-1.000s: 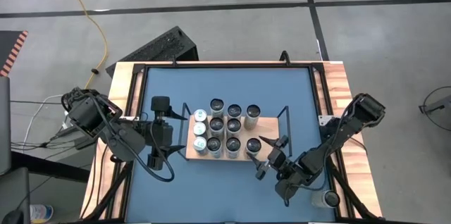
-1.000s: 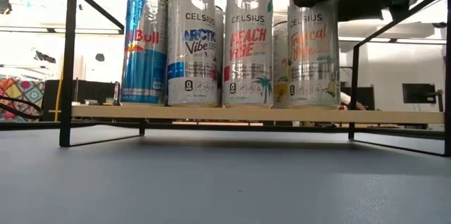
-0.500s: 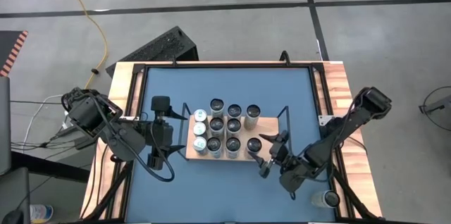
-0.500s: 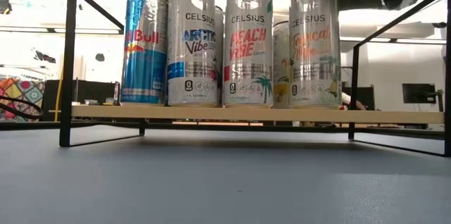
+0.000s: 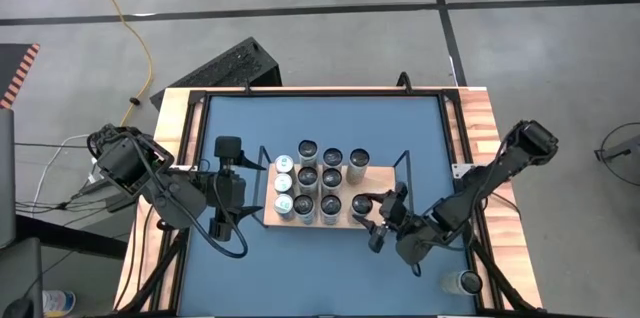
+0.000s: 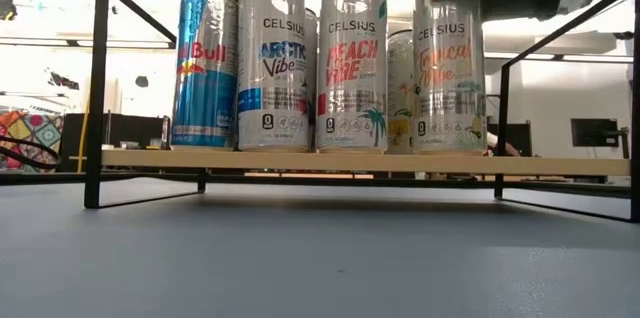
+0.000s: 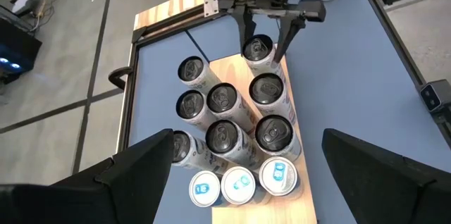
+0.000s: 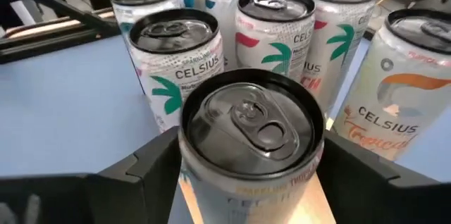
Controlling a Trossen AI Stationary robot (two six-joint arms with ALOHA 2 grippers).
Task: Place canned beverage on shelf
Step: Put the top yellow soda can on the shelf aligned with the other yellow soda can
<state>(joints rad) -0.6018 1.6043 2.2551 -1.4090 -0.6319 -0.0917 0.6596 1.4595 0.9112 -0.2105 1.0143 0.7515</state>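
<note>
The shelf point(image 5: 270, 220) is a light-wood board in a black wire frame at the table's middle. Several tall cans stand upright on it. The near-right one is a Celsius Tropical Vibe can point(image 8: 250, 129), also seen in the low view point(image 6: 447, 68). My right gripper point(image 5: 370, 211) comes in from the table's near right and is shut on this can's upper part. My left gripper point(image 5: 243, 191) hangs open just left of the shelf, above the table, with nothing between its fingers. My right gripper pinches the can's upper wall point(image 8: 190, 175) between its two fingers point(image 7: 246, 30), one on each opposite side just below the rim. The fingers come nearly level, slanting slightly down, from the table's near right. The can is upright, its base point(image 6: 447, 146) on the shelf's board.
Blue Red Bull cans point(image 5: 283, 183) fill the shelf's left end. The black end rail point(image 5: 405, 163) rises just right of the held can. A can stands on the blue tabletop at the near right, just inside the border. Bare blue tabletop point(image 5: 300, 278) lies on the shelf's near side.
My right gripper has risen a little and swung toward the shelf, ending level with the near-right can's top, and its fingers have drawn in against the can's sides. The can stays upright on the board.
</note>
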